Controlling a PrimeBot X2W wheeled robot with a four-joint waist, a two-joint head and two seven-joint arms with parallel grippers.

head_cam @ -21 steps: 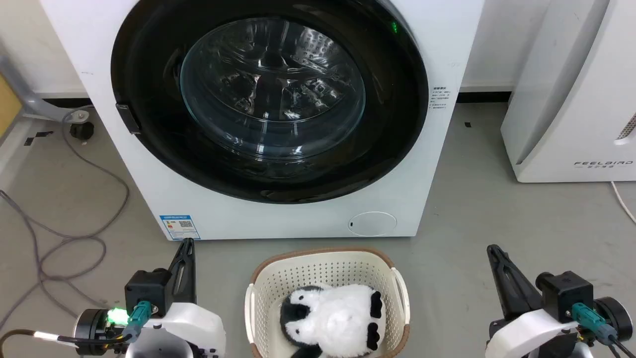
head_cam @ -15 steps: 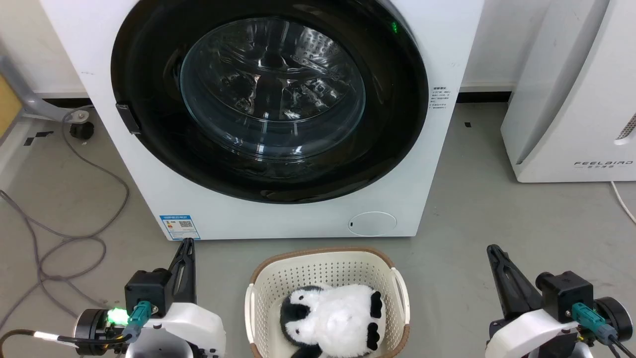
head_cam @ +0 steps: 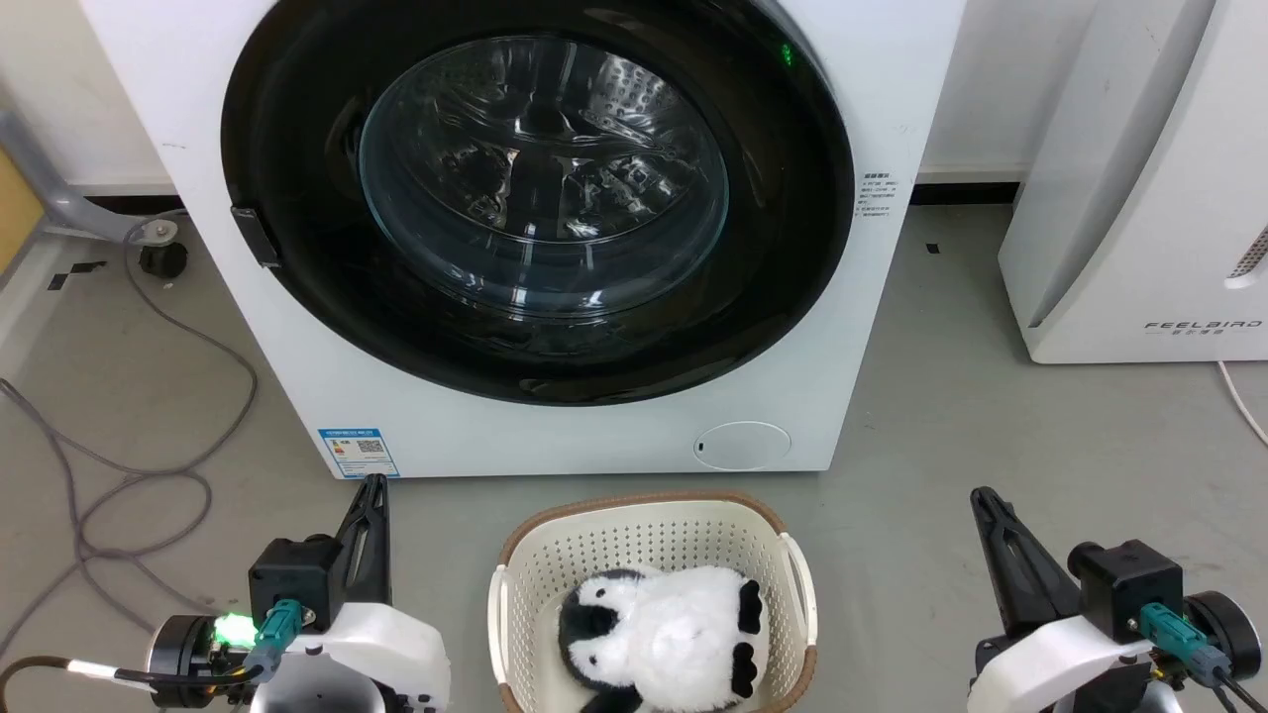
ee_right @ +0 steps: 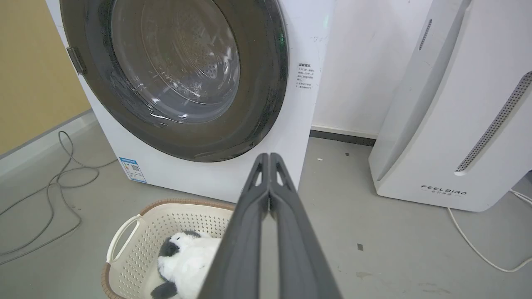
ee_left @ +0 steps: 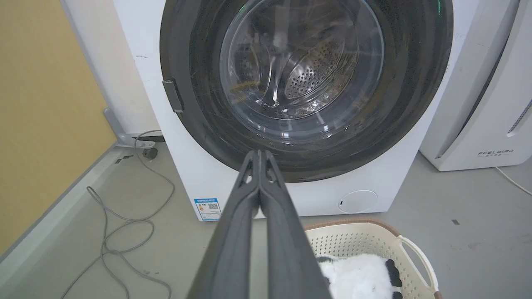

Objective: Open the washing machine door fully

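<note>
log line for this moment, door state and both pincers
washing machine door shut | handle tab untouched | left pincer shut, off door | right pincer shut, off door

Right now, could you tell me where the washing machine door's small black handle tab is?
In the head view, the small black handle tab sits on the left rim of the glossy black round washing machine door, above the blue label sticker.
</note>
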